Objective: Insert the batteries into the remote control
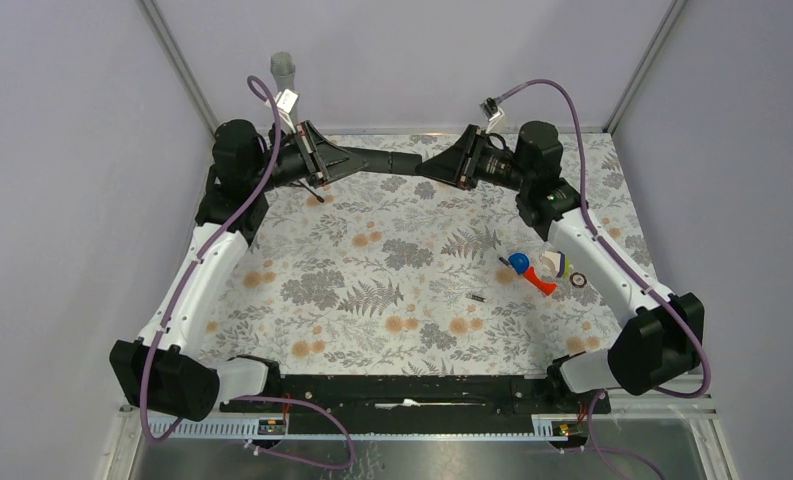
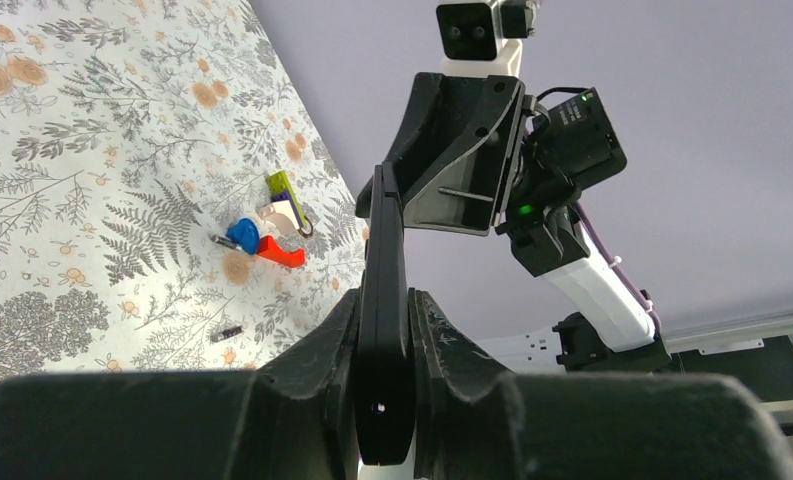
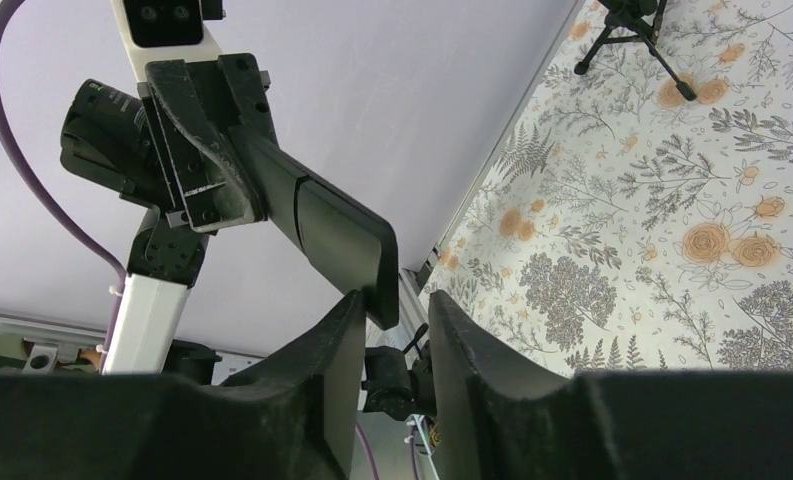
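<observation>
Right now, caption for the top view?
Left hand holds remote control aloft, right hand at its other end; two batteries on the table.

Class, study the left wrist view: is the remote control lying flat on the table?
No, the remote control is clamped between the fingers of the left tool and held up off the table.

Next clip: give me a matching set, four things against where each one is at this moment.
Things
1. remote control
2. one of the batteries
3. tripod
4. red-and-blue toy pieces

Places
A. lying alone on the open mat
B. standing on its legs on the mat
C. up in the air, clamped in the left hand
D. on the mat close beside the right arm

Pairs: 1-C, 2-A, 3-B, 4-D
</observation>
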Robot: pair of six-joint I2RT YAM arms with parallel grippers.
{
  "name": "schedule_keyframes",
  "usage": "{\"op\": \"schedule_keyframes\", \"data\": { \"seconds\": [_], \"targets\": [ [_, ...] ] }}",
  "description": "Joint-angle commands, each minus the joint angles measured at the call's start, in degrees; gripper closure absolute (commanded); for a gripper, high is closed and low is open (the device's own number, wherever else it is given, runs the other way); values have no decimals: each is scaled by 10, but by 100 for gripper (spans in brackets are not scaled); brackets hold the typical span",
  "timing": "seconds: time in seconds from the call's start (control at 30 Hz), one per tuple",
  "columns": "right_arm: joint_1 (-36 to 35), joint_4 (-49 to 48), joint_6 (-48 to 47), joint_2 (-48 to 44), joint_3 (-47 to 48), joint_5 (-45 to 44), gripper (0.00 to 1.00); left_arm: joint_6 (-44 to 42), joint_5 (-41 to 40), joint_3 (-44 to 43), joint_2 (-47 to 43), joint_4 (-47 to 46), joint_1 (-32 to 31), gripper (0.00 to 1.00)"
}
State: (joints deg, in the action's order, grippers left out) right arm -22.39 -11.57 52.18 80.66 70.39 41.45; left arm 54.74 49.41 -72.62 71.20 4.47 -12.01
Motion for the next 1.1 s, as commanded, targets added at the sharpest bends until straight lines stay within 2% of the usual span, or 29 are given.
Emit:
{"op": "schedule_keyframes", "data": {
  "seconds": [0.0, 0.1, 0.13, 0.23, 0.27, 0.33, 0.4, 0.67, 0.93, 1.07],
  "targets": [
    [3, 7, -14, -17, 23, -7, 66, -4, -2, -22, -22, -32, -3, 100],
    [3, -5, -13, -20, 21, -2, 66, -3, -1, -21, -22, -32, -4, 100],
    [3, -15, -11, -20, 19, 3, 62, -2, 0, -21, -22, -32, -4, 100],
    [3, -52, 7, -19, 8, 16, 41, 1, 4, -21, -21, -32, -6, 100],
    [3, -63, 14, -17, 5, 21, 36, 1, 4, -21, -21, -32, -7, 100],
    [3, -78, 24, -11, 3, 28, 36, 1, 4, -20, -22, -31, -7, 100],
    [3, -85, 28, -9, 3, 29, 40, -1, 3, -20, -22, -28, -8, 100],
    [3, -55, 22, -14, 9, 34, 72, -3, -8, -23, -24, -24, -8, 100],
    [3, -2, 10, -22, 27, 20, 83, -32, -40, -28, -27, 4, -22, 100],
    [3, 15, 26, -22, 40, 18, 85, -75, -79, -46, -26, 58, -38, 100]
  ]
}}
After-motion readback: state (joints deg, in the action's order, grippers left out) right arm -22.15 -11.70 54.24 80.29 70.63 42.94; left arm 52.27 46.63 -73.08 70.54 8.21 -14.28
